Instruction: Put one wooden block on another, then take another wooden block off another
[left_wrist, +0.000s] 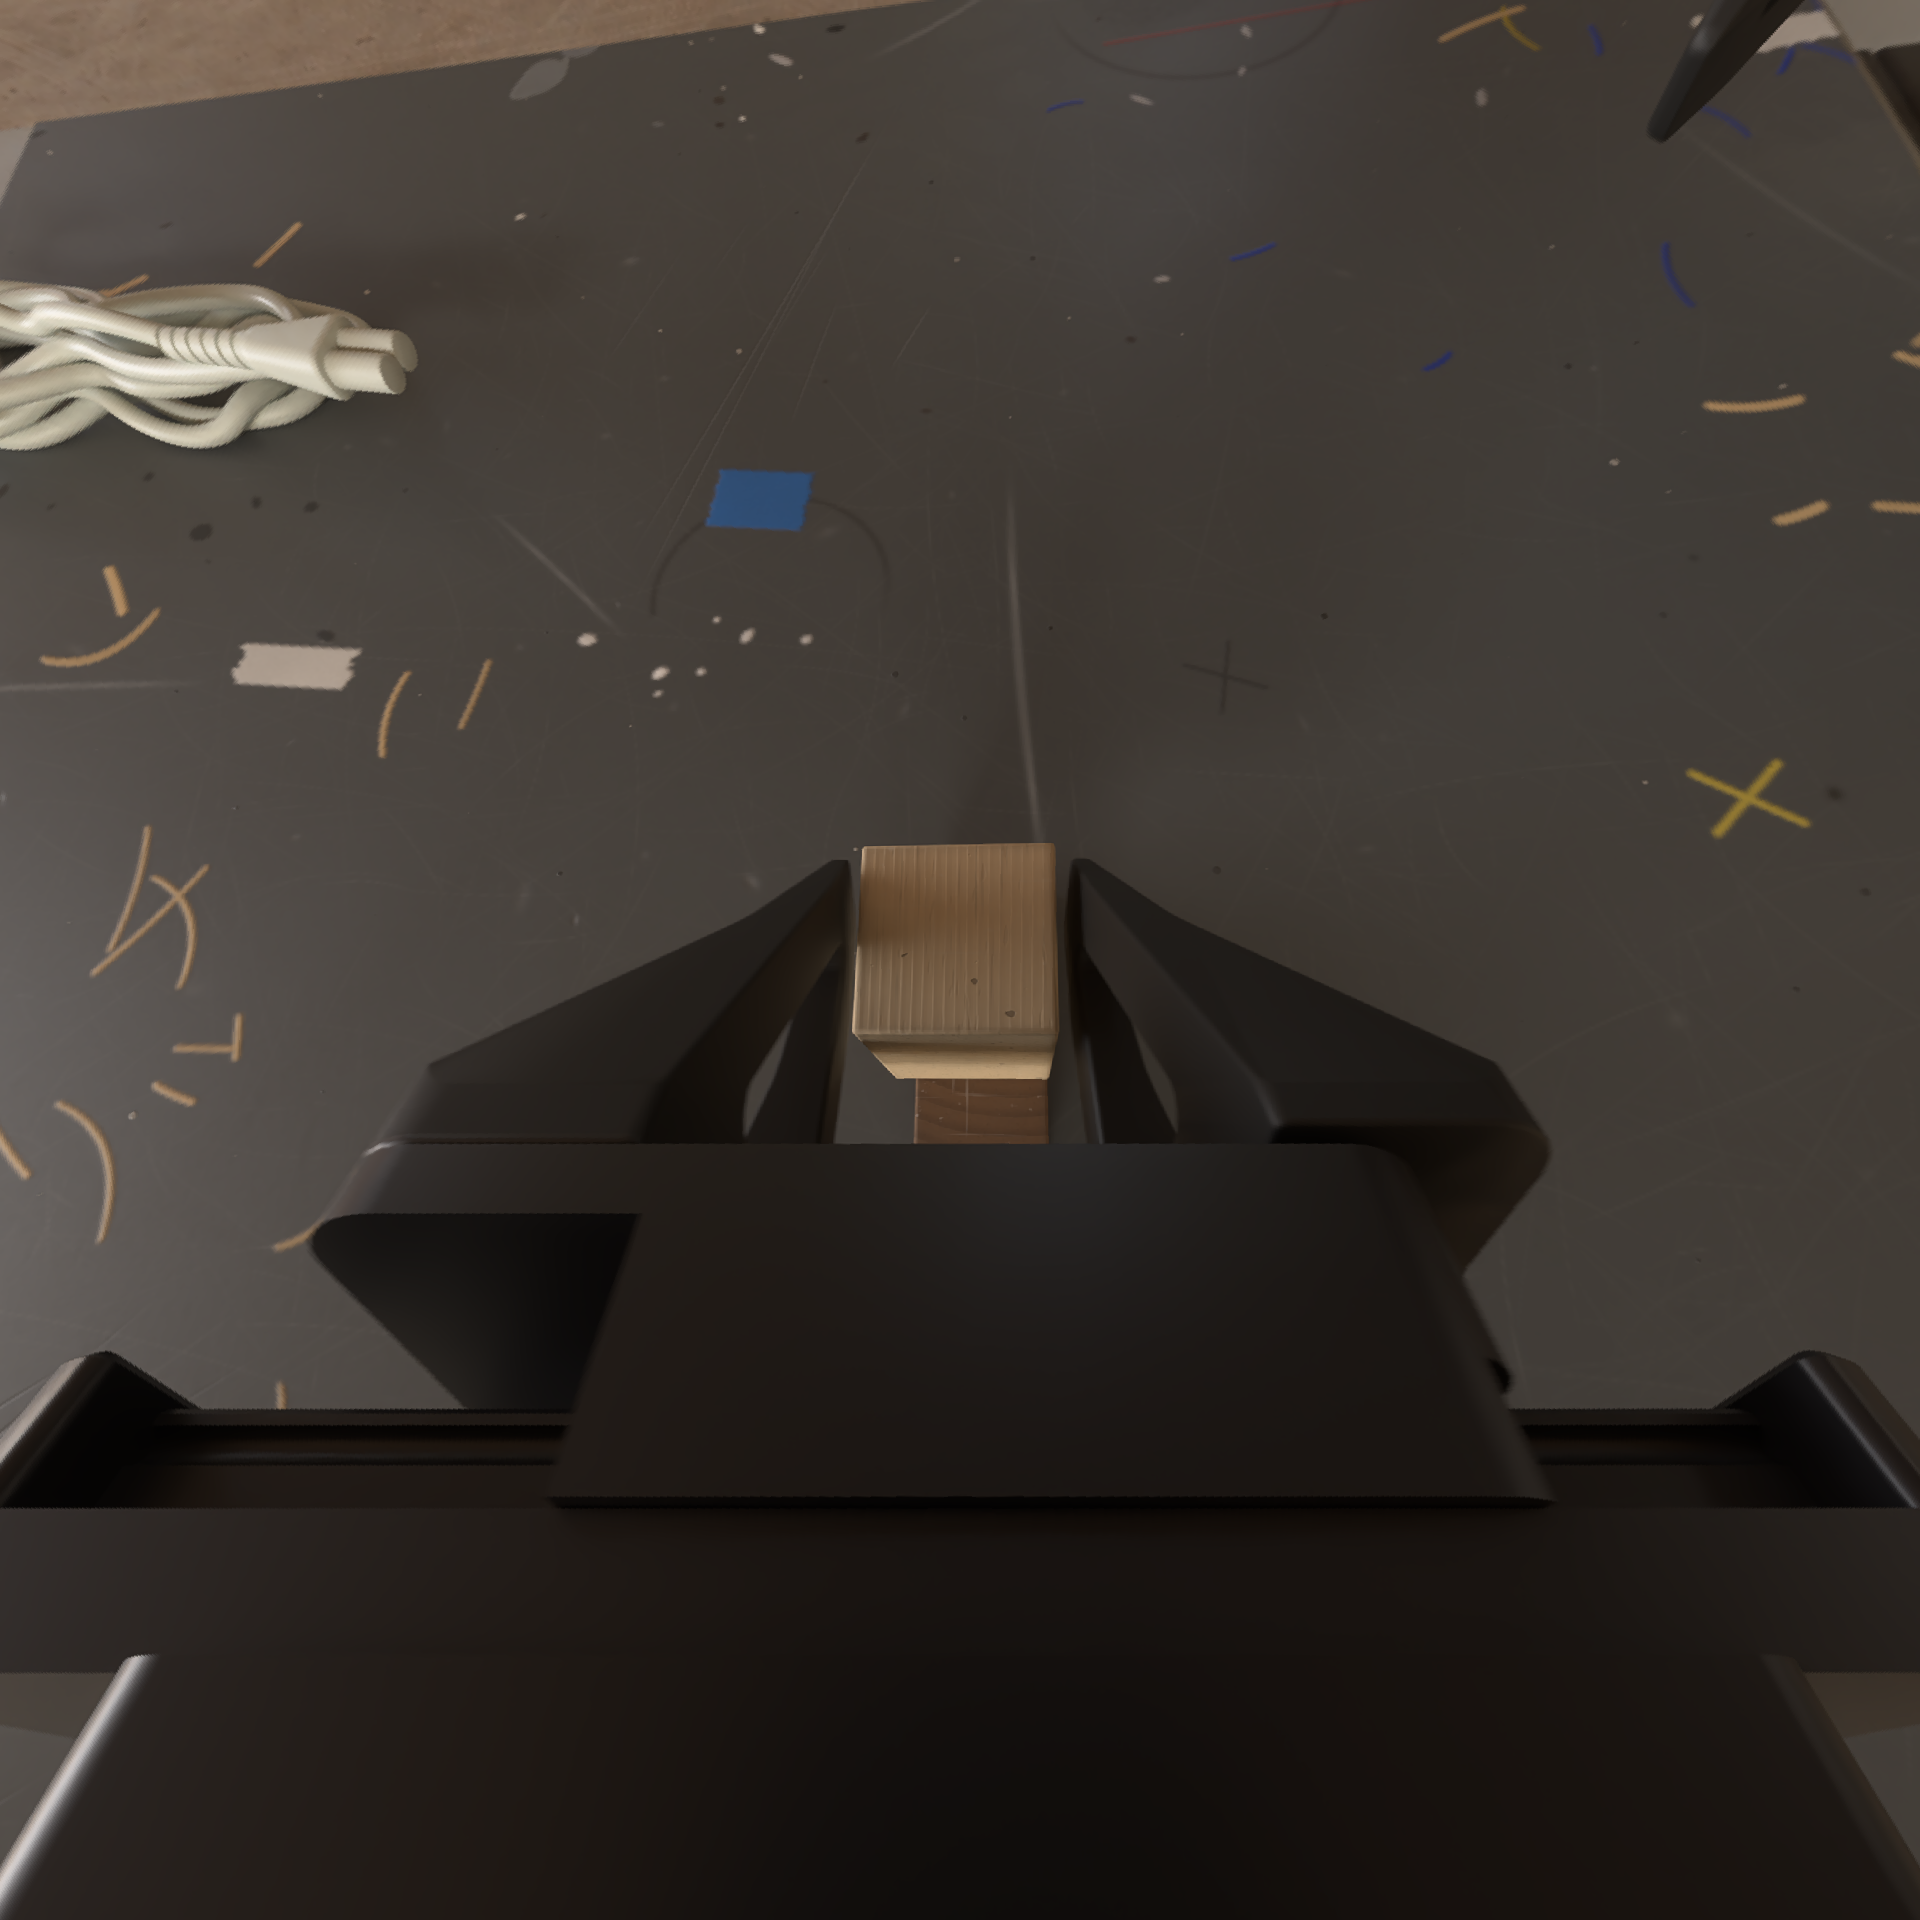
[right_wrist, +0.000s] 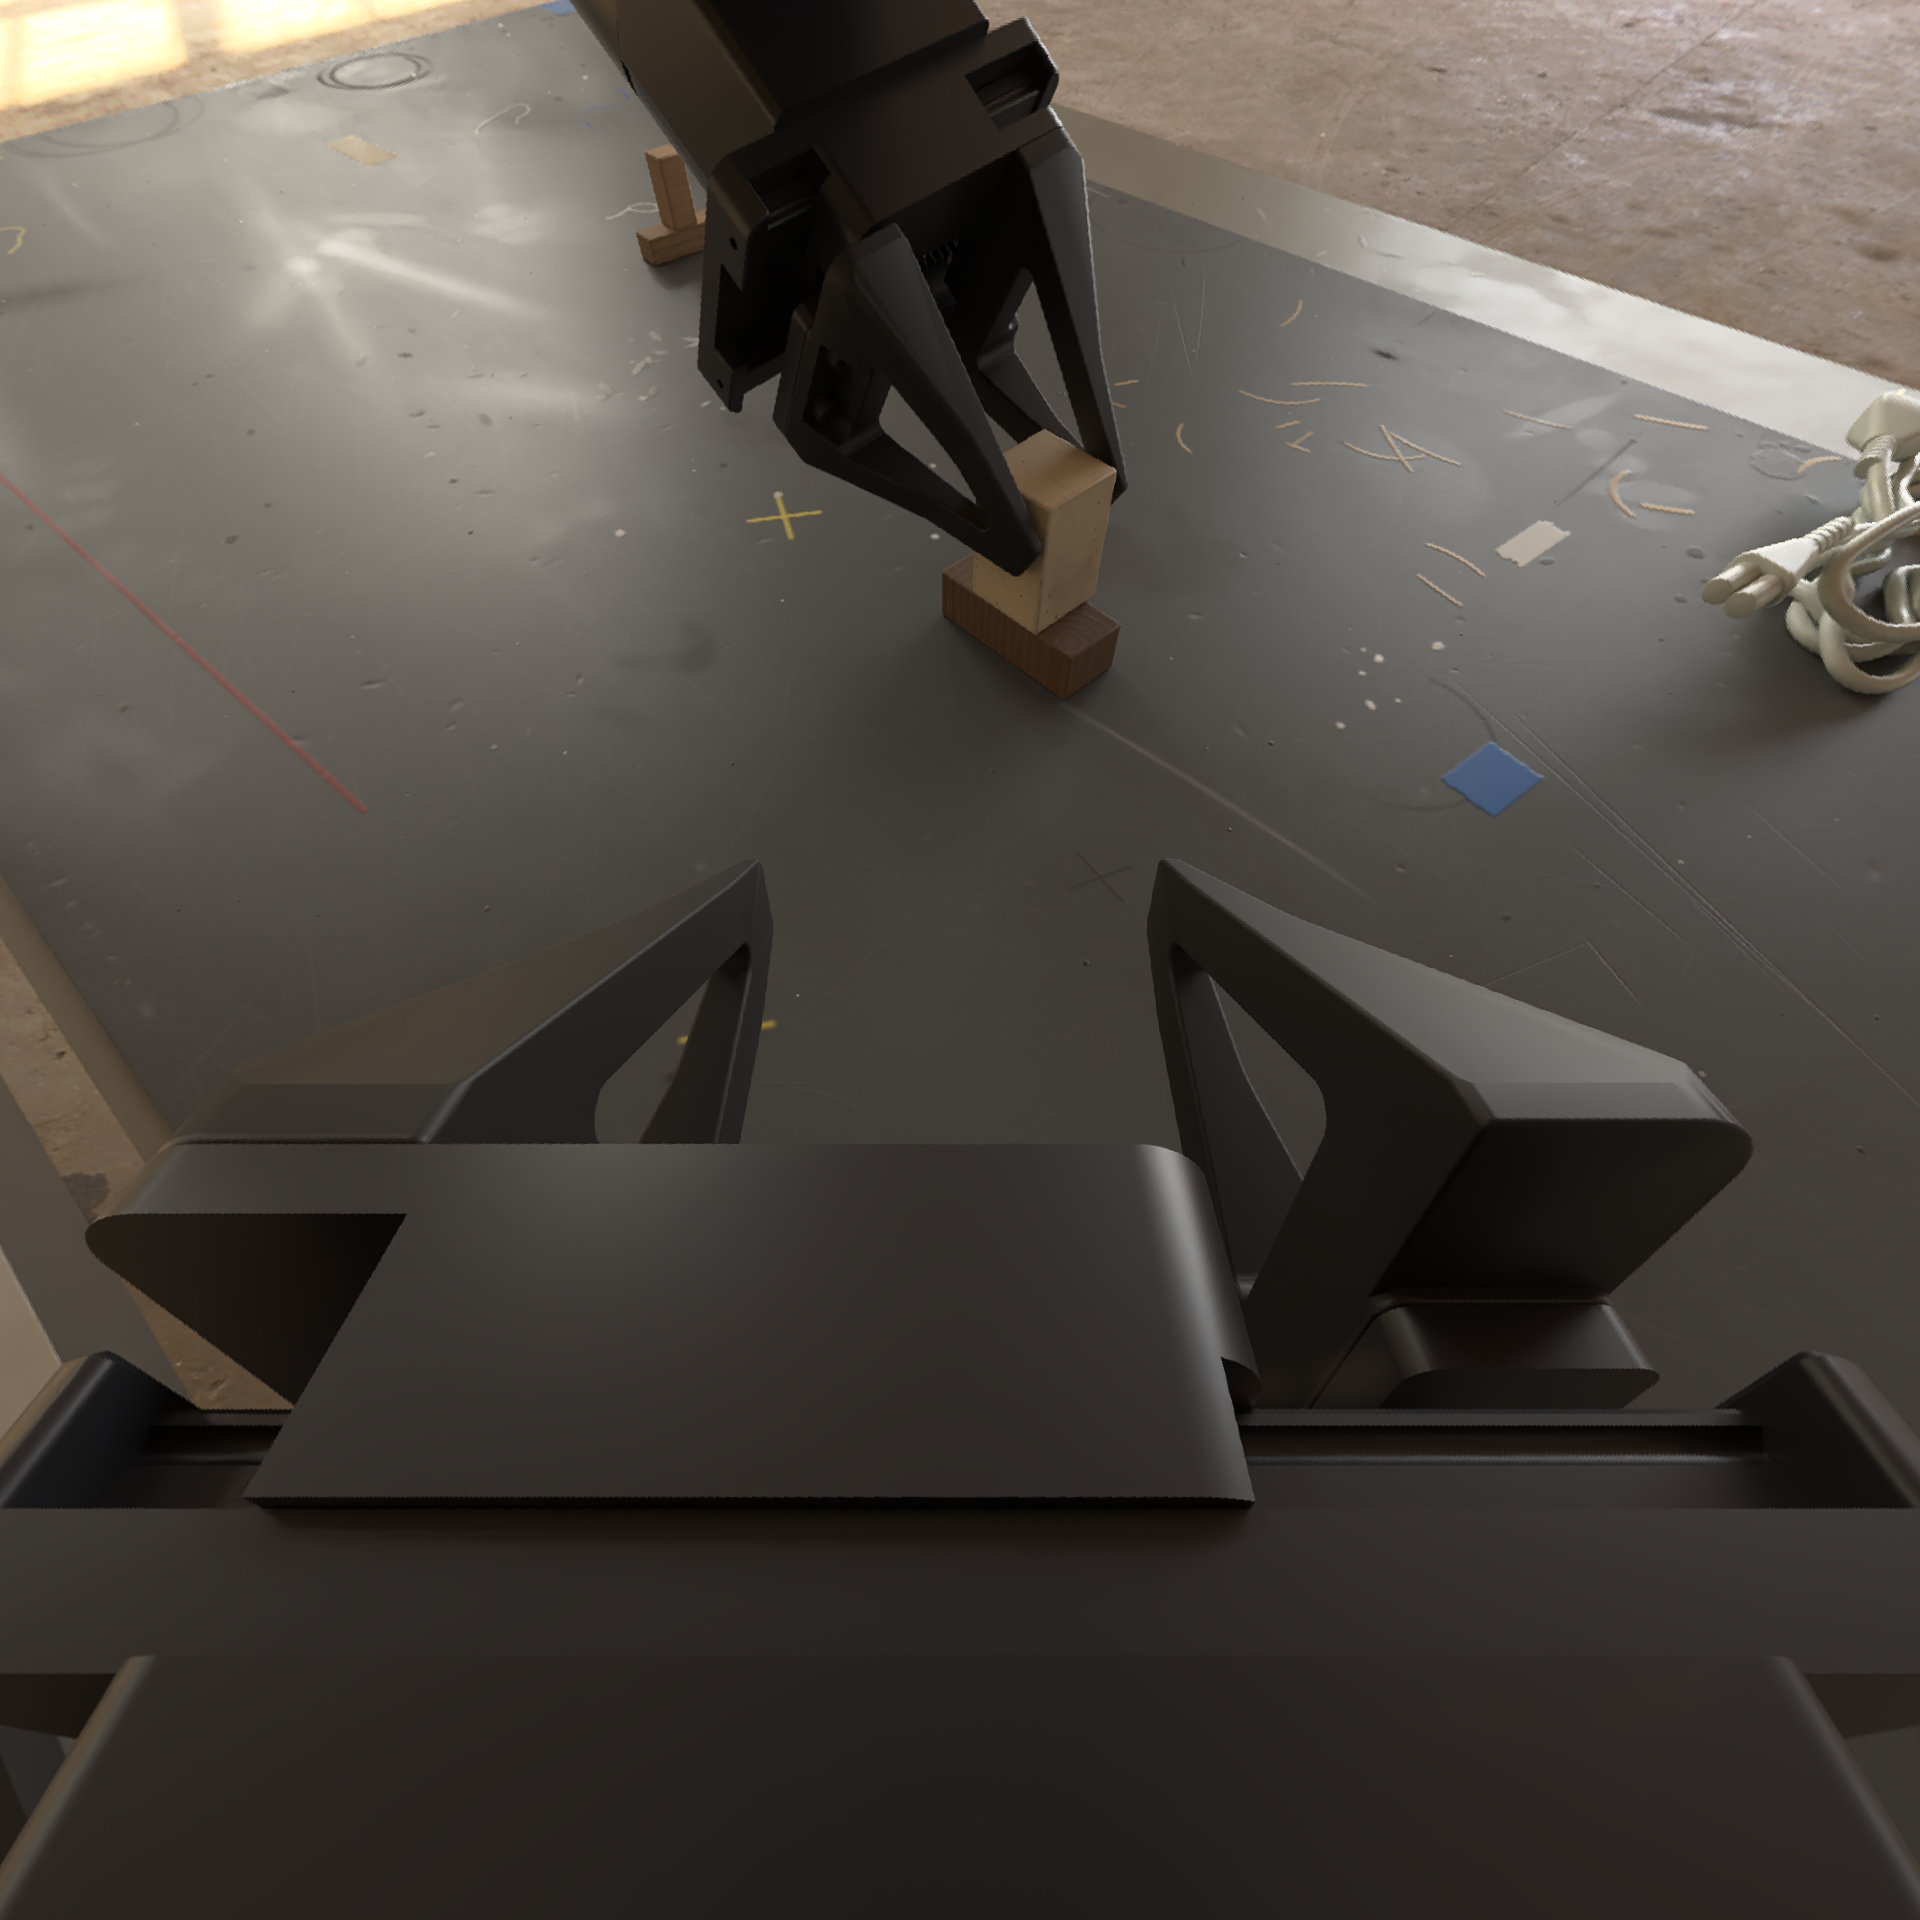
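We see the left hand (left_wrist: 958, 883) closed on a pale, upright rectangular wooden block (left_wrist: 956, 940), its 2 black fingers (left_wrist: 810, 935) pressed flat against the block's opposite sides. Below that block, between the fingers, a strip of a darker brown rectangular wooden block (left_wrist: 979, 1110) shows. From the right wrist view the same left hand (right_wrist: 1070, 520) reaches down from the far side, and the pale block (right_wrist: 1070, 530) stands on end across the middle of the dark brown block (right_wrist: 1039, 639), which lies flat on the dark grey scuffed table (right_wrist: 520, 623). The 2 blocks appear to touch, though we cannot tell whether the pale one's full weight rests there.

Our right hand (right_wrist: 956, 883) hangs above the table nearer the camera, its fingers spread wide apart with nothing between them, well apart from the stacked pair.

Farther back, partly hidden behind the left arm, 2 more light tan wooden blocks (right_wrist: 670, 213) sit together, 1 upright on 1 lying flat.

At the table's edge lies a bundled off-white power cord (left_wrist: 187, 364) with its plug end pointing toward the centre; it also shows at the right in the right wrist view (right_wrist: 1829, 592). A small blue square of tape (left_wrist: 761, 499) and a pale strip of tape (left_wrist: 296, 665) are stuck to the table, well apart from the blocks, with a yellow cross mark (left_wrist: 1749, 798) off to the other side.
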